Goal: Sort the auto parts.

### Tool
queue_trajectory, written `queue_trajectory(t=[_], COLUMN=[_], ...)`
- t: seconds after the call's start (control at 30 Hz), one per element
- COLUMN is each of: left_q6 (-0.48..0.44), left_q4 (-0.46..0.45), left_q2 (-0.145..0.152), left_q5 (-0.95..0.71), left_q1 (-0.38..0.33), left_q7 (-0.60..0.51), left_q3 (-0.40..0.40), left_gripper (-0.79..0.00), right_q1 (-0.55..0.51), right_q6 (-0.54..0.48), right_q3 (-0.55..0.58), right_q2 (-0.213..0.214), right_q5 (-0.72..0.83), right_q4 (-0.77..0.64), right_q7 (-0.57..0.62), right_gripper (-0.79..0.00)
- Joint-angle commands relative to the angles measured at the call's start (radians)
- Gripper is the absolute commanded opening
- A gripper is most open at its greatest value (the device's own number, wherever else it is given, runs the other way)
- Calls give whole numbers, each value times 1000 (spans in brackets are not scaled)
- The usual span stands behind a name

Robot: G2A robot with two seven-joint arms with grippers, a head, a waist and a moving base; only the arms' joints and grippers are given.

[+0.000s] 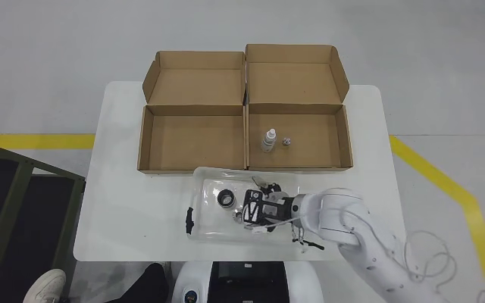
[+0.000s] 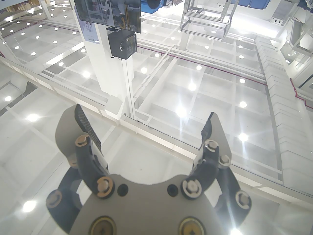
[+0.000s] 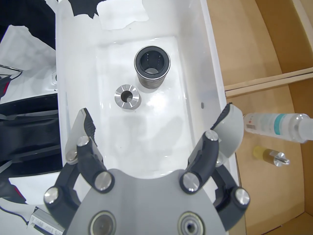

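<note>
Right gripper (image 3: 156,113): spread wide, empty, poised over the clear tub (image 3: 210,50). You risk snagging the tub wall on the way down, since one finger looks level with it. Inside are a black sleeve (image 3: 151,65), upright and liable to tip, and a steel ring (image 3: 127,96) just beside it. A bottle (image 3: 273,124) sits in the cardboard box (image 3: 244,25). Left gripper (image 2: 144,111): spread wide, empty.

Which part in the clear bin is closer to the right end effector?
The short silver slotted collar; the taller dark bearing sleeve stands farther from the right end effector.
</note>
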Motion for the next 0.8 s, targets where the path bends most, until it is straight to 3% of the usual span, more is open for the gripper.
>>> queue_trajectory(t=[0.0,0.67,0.77], left_q6=[0,0,0], left_q4=[0,0,0], left_q2=[0,0,0], left_q5=[0,0,0], left_q1=[0,0,0], left_q7=[0,0,0], left_q3=[0,0,0], left_gripper=[0,0,0], right_q1=[4,83,93], right_q6=[-4,-12,-13], right_q3=[-9,-110,-131], right_q2=[0,-17,-22], right_q5=[6,70,73], right_q4=[13,148,163], right_q7=[8,23,17], right_gripper=[-62,-160,-246])
